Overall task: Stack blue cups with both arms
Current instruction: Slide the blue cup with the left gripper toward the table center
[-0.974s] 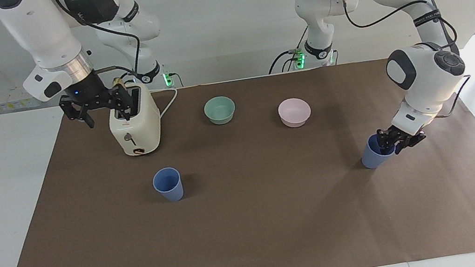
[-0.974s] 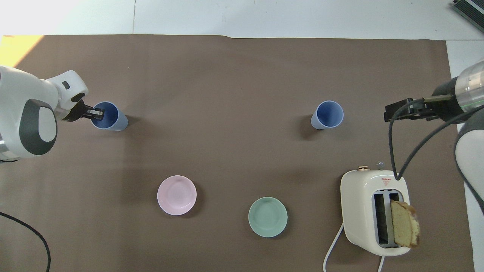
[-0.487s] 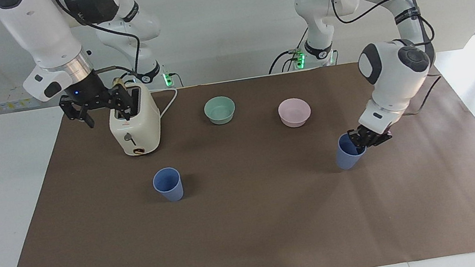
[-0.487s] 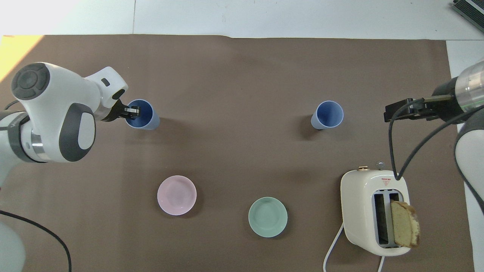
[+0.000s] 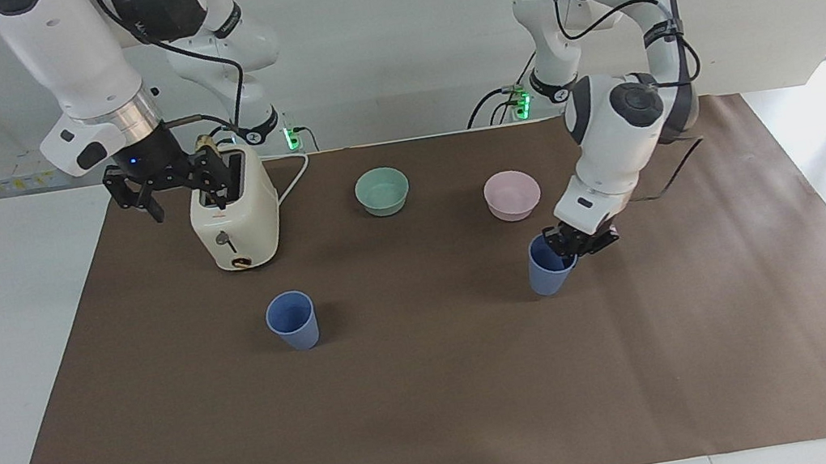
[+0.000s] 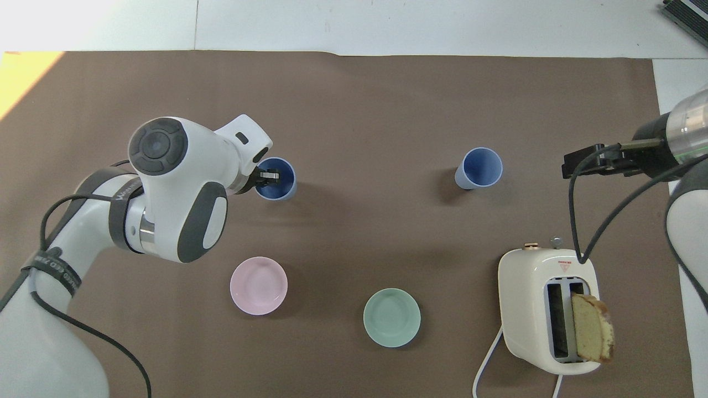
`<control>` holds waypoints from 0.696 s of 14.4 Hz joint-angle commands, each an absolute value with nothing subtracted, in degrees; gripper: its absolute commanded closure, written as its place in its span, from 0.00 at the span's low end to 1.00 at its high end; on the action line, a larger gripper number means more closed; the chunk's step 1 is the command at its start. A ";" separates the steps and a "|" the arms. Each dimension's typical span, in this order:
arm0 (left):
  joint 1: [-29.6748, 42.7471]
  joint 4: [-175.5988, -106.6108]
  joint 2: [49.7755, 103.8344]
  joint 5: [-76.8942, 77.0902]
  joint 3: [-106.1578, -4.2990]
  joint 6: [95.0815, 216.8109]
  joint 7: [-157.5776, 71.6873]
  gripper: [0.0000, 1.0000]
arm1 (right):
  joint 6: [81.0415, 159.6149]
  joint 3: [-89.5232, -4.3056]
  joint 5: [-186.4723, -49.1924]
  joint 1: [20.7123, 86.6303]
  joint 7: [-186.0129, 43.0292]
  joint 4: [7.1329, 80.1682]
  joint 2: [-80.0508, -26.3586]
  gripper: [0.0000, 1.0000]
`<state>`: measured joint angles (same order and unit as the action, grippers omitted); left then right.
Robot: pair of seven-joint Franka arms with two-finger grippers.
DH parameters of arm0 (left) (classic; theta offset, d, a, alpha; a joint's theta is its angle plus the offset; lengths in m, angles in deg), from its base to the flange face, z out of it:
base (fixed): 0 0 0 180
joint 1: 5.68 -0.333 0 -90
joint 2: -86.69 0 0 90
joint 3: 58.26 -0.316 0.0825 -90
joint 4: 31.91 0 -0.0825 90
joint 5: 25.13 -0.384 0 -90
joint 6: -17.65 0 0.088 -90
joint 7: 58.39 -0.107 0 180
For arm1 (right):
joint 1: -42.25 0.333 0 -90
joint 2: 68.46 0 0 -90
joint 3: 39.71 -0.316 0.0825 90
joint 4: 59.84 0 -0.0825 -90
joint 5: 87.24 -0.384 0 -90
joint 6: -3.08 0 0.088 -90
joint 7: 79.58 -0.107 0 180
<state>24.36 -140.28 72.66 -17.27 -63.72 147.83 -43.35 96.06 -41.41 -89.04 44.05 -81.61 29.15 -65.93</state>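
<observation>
Left gripper [image 5: 564, 244], angled down from its bent arm, pinches the rim of one matte periwinkle-blue plastic tumbler [image 5: 547, 272] over the brown mat [image 5: 439, 408]. Right gripper [image 5: 165, 189] hangs spread wide beside the cream toaster [image 5: 236, 226], near the second blue tumbler [image 5: 293, 321].

Toaster [image 6: 547, 309] top: a small red triangular warning sign [image 6: 565, 267] sits near the slots; the lettering beside it is too small to read.
Toaster front [image 5: 236, 226]: a small red mark [image 5: 217, 210] above the lever, not readable.
Left arm band [image 6: 55, 271]: white lettering runs along a black band, too small to make out.
Other readable text: none on the cups, bowls or mat.
</observation>
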 commanded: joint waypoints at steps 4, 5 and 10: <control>29.74 -142.74 72.89 -18.18 -64.59 149.93 -38.17 1.00 | 98.08 -41.82 -88.65 43.13 -82.48 30.60 -67.05 0.00; 29.74 -142.74 72.89 -17.75 -64.58 149.49 -38.43 0.70 | 99.66 -41.82 -88.65 43.30 -82.48 31.47 -67.23 0.00; 28.69 -141.60 73.41 -17.66 -64.76 147.99 -38.97 0.00 | 103.89 -41.82 -88.65 43.13 -82.39 34.38 -67.32 0.00</control>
<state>29.05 -141.50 72.27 -17.27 -64.21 148.67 -39.02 101.54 -41.38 -89.04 43.62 -81.61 31.85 -65.94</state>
